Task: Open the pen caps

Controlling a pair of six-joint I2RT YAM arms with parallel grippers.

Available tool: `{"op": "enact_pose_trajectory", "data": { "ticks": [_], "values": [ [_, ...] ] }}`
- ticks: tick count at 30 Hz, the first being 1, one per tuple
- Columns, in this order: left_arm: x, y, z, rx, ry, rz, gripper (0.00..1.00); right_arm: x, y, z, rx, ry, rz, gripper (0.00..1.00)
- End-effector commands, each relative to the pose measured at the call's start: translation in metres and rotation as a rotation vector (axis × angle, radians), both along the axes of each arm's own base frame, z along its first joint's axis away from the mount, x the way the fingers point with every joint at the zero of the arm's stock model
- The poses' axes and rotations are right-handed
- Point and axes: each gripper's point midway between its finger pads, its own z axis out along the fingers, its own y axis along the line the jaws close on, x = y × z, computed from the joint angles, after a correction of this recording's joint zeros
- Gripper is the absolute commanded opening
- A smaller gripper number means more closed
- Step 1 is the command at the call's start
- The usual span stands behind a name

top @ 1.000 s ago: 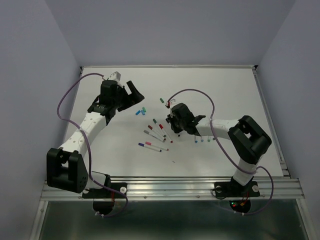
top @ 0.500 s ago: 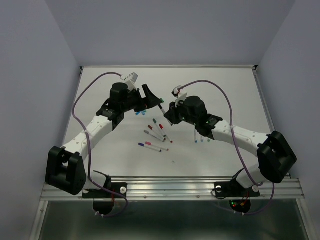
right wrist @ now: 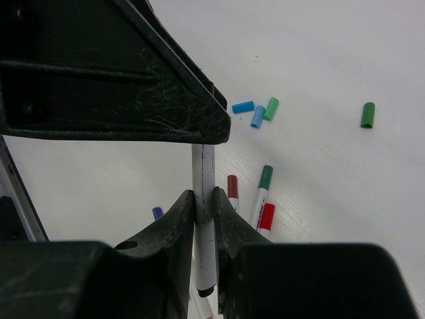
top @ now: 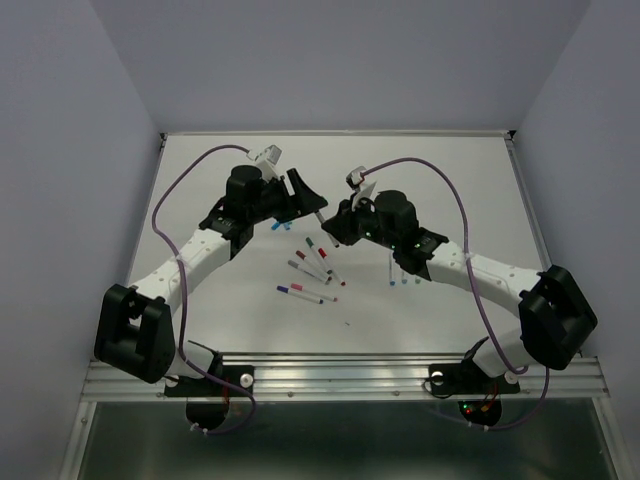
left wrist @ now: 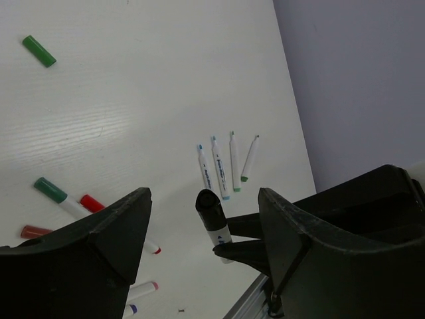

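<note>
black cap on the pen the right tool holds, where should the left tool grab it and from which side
Grip the black cap, the stubby end standing clear of the right tool, which clamps the white barrel. Come end-on along the barrel's line, as the open left tool sits now, one finger each side, so a straight pull should free it.

The black cap (left wrist: 208, 205) sits on its pen (right wrist: 203, 169), raised above the tabletop's middle. Left of centre, three loose ones lie flat, clustered: blue cap (right wrist: 243, 106), light blue cap (right wrist: 257, 117), teal cap (right wrist: 271, 108). A green cap (left wrist: 38, 51) lies apart. The red cap (right wrist: 266, 216) and dark red cap (right wrist: 232, 185) are on lying markers.
</note>
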Motion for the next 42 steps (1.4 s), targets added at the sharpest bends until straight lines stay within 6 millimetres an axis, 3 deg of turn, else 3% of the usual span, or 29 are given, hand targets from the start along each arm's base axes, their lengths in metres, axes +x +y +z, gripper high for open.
{"op": "enact_pose_trajectory", "data": {
  "ticks": [1,5,6,8,9,11,15,18,22,25,33,36,37,39,42],
  "values": [
    [0.002,-0.008,0.024,-0.054,-0.081,-0.026,0.75,0.002,0.009,0.036,0.092,-0.073,0.03,0.01],
    [0.001,-0.01,0.026,-0.063,-0.088,-0.032,0.57,0.003,0.009,0.035,0.09,-0.07,0.028,0.01],
    [0.001,-0.01,0.026,-0.064,-0.088,-0.034,0.46,0.003,0.009,0.035,0.091,-0.072,0.027,0.01],
    [0.001,-0.011,0.025,-0.065,-0.085,-0.039,0.38,0.005,0.01,0.036,0.091,-0.071,0.022,0.01],
    [0.0,-0.013,0.025,-0.066,-0.083,-0.048,0.29,0.006,0.009,0.037,0.093,-0.073,0.013,0.01],
    [0.0,-0.014,0.024,-0.068,-0.083,-0.056,0.25,0.009,0.01,0.038,0.095,-0.075,0.003,0.01],
    [0.0,-0.016,0.02,-0.065,-0.07,-0.063,0.06,0.019,0.01,0.041,0.102,-0.076,-0.04,0.01],
    [0.0,-0.017,0.018,-0.064,-0.066,-0.066,0.0,0.024,0.012,0.042,0.111,-0.075,-0.055,0.01],
    [0.002,-0.016,0.022,-0.069,-0.075,-0.059,0.0,0.025,0.016,0.043,0.115,-0.08,-0.041,0.03],
    [0.002,-0.016,0.032,-0.093,-0.095,-0.047,0.0,0.029,0.016,0.032,0.084,-0.085,-0.044,0.13],
    [0.002,-0.013,0.044,-0.114,-0.114,-0.019,0.0,0.035,0.023,0.023,0.056,-0.097,-0.024,0.21],
    [0.004,-0.012,0.046,-0.112,-0.117,-0.005,0.0,0.035,0.024,0.018,0.042,-0.1,-0.017,0.12],
    [0.007,-0.01,0.048,-0.109,-0.122,0.012,0.0,0.032,0.025,0.016,0.032,-0.106,0.009,0.01],
    [0.014,-0.007,0.053,-0.1,-0.128,0.047,0.0,0.023,0.027,0.008,0.019,-0.086,0.053,0.01],
    [0.044,0.015,0.064,-0.047,-0.16,0.189,0.0,0.004,0.026,-0.014,-0.009,-0.005,0.12,0.01]
  ]
}}
